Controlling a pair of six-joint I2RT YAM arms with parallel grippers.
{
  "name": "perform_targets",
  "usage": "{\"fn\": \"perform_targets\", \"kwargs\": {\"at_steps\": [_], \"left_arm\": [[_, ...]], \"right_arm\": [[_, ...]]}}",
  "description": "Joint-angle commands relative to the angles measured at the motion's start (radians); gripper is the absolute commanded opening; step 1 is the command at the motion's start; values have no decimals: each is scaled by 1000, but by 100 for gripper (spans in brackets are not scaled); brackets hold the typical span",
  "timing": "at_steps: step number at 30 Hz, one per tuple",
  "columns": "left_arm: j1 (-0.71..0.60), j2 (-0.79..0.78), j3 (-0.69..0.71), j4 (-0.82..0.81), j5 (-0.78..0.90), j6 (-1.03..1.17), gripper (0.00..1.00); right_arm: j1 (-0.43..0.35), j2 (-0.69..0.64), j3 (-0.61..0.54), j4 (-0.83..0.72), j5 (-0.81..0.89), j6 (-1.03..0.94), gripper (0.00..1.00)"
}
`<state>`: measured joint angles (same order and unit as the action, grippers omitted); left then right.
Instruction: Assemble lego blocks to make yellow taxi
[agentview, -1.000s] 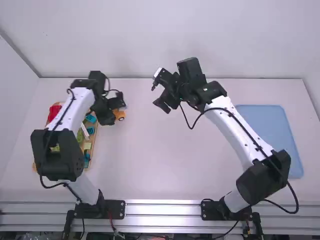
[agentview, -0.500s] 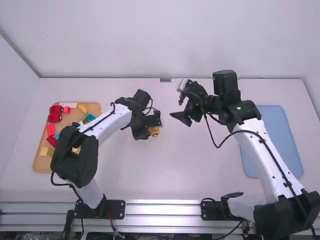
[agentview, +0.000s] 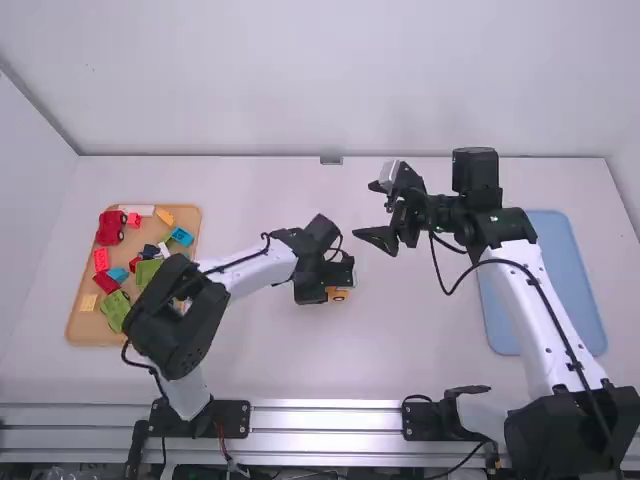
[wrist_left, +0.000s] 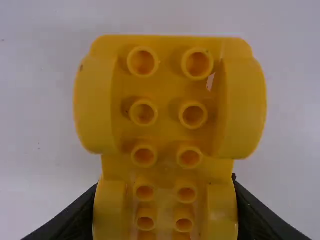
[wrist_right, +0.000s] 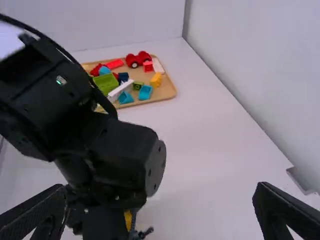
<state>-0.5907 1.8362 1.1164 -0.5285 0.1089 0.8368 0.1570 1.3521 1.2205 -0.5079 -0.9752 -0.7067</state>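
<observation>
Apparently it's placement time: the left gripper (wrist_left: 165, 184) clasps the yellow wheeled base (wrist_left: 170, 125), while the right gripper (wrist_right: 161, 187) gapes empty. Next comes lowering the base level onto the table (agentview: 420, 320).

White table (agentview: 450, 370), plain pale walls (agentview: 330, 80)

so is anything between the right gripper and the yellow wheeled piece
Yes: the black body of the left gripper, which holds the yellow wheeled piece, hides most of it from the right gripper. Nothing else visible stands between them.
</observation>
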Motion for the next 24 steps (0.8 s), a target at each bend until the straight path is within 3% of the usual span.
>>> {"fn": "perform_targets", "kwargs": {"at_steps": [1,3,5,8,9,18,24], "left_arm": [[12,60,-2,-6,-5,9,16],[4,94,31,-38,-61,4,9],[2,93,42,-61,-75,6,19],[12,93,51,-56,-68,5,67],[13,93,51,-53,-63,5,99],[43,10,51,-50,-150,-51,99],[224,-224,50,-72,-70,-143,99]], "right_arm": [[10,2,-6,0,-34,-2,98],[23,2,-6,0,-16,-20,99],[32,2,-6,-1,-11,-33,99],[34,2,-6,6,5,-31,98],[34,3,-6,7,10,-31,99],[31,47,-6,55,6,-31,99],[77,87,-6,178,14,37,99]]}}
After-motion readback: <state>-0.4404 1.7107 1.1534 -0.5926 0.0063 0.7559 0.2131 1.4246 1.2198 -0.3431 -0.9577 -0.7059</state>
